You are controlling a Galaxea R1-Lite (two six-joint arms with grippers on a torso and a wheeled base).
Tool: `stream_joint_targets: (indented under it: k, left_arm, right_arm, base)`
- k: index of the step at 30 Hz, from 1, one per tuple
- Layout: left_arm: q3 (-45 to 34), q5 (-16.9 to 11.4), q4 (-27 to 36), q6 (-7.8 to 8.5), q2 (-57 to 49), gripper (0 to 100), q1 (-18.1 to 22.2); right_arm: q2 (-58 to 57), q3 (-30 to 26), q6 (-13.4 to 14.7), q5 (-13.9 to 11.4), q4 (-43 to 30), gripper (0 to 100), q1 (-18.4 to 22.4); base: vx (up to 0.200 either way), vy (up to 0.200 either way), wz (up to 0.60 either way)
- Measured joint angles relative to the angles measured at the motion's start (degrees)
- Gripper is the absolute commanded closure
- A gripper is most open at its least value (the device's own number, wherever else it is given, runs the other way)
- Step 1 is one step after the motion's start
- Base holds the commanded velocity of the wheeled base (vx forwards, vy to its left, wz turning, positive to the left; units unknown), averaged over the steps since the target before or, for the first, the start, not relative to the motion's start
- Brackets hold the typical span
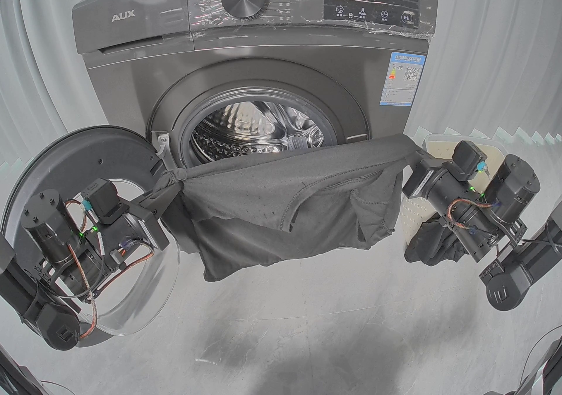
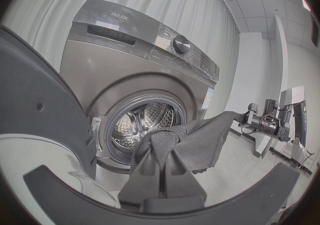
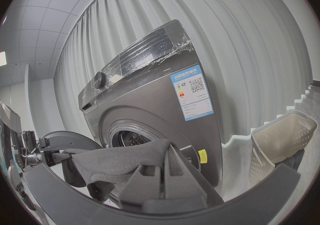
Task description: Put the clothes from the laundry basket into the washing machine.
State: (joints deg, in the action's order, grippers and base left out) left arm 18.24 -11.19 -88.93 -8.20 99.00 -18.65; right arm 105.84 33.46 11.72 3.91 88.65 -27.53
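A dark grey garment [image 1: 281, 203] hangs stretched between both grippers, just in front of the washing machine [image 1: 252, 62] and below its open drum [image 1: 257, 127]. My left gripper [image 1: 171, 179] is shut on the garment's left end, beside the open door [image 1: 76, 179]. My right gripper [image 1: 417, 159] is shut on its right end. In the left wrist view the fingers [image 2: 176, 169] pinch bunched cloth [image 2: 196, 139]. The right wrist view has grey cloth [image 3: 116, 162] clamped in the gripper [image 3: 163, 165]. The white laundry basket [image 1: 462, 147] stands right of the machine, with another dark garment [image 1: 433, 244] hanging over its front.
The machine's round door swings out to the left, close behind my left arm. A pale curtain [image 1: 497, 51] runs behind the machine. Bare light floor [image 1: 304, 320] lies in front. The basket [image 3: 283, 139] stands against the curtain.
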Motion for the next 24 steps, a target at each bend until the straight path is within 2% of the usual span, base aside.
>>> stream_joint_targets:
  k: [7, 24]
  left_arm:
    - [0.2, 0.0, 0.0, 0.55, 0.0, 100, 0.0]
    - [1.1, 0.1, 0.0, 0.62, -0.3, 100, 0.1]
  right_arm:
    - [-1.0, 1.3, 0.3, 1.3, 0.0, 100, -0.6]
    - [-2.9, 1.8, 0.3, 1.6, -0.1, 100, -3.9]
  base:
    - [0.000, 0.000, 0.00]
    - [0.000, 0.000, 0.00]
